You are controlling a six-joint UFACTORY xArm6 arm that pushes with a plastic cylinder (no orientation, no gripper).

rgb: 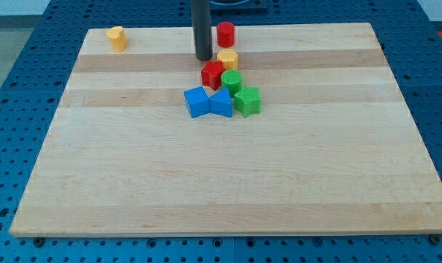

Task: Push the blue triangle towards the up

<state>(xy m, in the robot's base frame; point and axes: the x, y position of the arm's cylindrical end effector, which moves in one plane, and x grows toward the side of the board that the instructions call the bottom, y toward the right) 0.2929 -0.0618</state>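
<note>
We see the blue triangle [222, 103] lying flat on the wooden board, a little above the middle and toward the view's top. It looks like a solid blue wedge with its apex pointing to the view's top.

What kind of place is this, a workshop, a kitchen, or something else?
Most likely a robotics lab bench: a wooden board lies on a blue perforated table, my tip rests just above a cluster of small coloured blocks, including the blue triangle.
</note>
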